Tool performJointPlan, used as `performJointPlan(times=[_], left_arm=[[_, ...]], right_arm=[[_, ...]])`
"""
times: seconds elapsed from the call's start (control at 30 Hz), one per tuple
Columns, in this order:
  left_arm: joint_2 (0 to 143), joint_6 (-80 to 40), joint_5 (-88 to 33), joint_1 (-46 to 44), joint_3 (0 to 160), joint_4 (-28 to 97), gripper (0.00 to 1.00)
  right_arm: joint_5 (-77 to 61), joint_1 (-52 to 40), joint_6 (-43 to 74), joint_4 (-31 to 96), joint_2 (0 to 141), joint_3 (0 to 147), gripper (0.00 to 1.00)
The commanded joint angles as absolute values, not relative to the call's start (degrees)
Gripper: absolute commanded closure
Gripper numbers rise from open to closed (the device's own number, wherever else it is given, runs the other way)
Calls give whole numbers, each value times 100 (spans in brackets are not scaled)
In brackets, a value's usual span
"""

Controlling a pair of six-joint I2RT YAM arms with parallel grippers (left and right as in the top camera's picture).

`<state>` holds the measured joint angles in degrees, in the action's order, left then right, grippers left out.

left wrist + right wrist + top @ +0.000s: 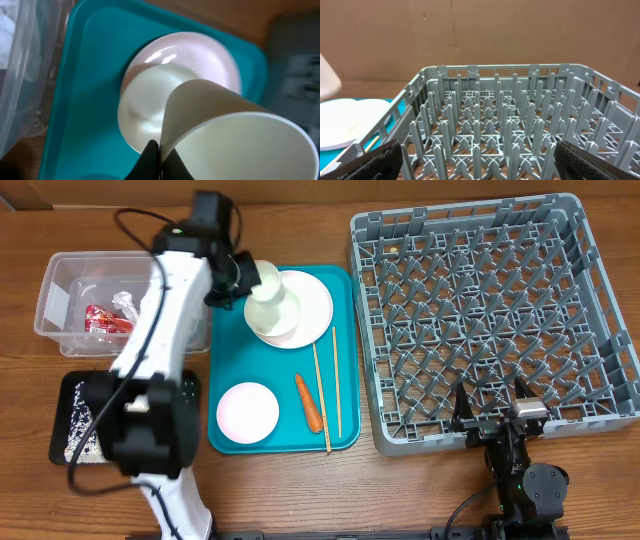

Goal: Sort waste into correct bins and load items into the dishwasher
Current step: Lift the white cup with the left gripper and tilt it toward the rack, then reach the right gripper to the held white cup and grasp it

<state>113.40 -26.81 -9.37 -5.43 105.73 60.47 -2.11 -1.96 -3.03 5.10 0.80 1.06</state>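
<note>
Wooden table (300, 490), left gripper (160, 151) on cup (225, 117)

Brown wooden desk (300, 490): visible grain, satin finish. Large grey plastic dish rack (362, 330): moulded, matt. Teal plastic serving tray (230, 350): smooth, slight sheen. Round white-pink plate (200, 50): glossy, glazed look, bright highlights. Small white cup (240, 135): thin wall, matt, paper-like. Clear plastic tub (42, 300): translucent, smooth. Red snack wrapper (100, 320): shiny, foil-like. Thin wooden chopsticks (337, 385): bare, matt.

White cup (225, 115) (tilted) over plate (200, 47)
</note>
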Motion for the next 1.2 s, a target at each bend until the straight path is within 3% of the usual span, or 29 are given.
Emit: performJointPlan(times=[0.0,0.17,0.53,0.87,1.0,1.17], left_arm=[[10573,-2078,-2563,-285,10827,6066,96],[10392,-1111,-4639,121,10827,6366,96],[10683,821,-6910,530,10805,7653,96],[10849,1142,-7166,534,10803,7948,96],[10849,1330,-7142,523,10803,7996,96],[10849,1332,-7142,523,10803,8012,96]], right_arm=[[-224,-180,-305,462,27,45,0],[-224,-180,-305,462,27,45,0],[-224,-180,-305,462,27,45,0],[-1026,-187,-224,384,27,45,0],[-2115,-187,961,585,38,204,0],[-2182,-187,1496,1509,97,1133,0]])
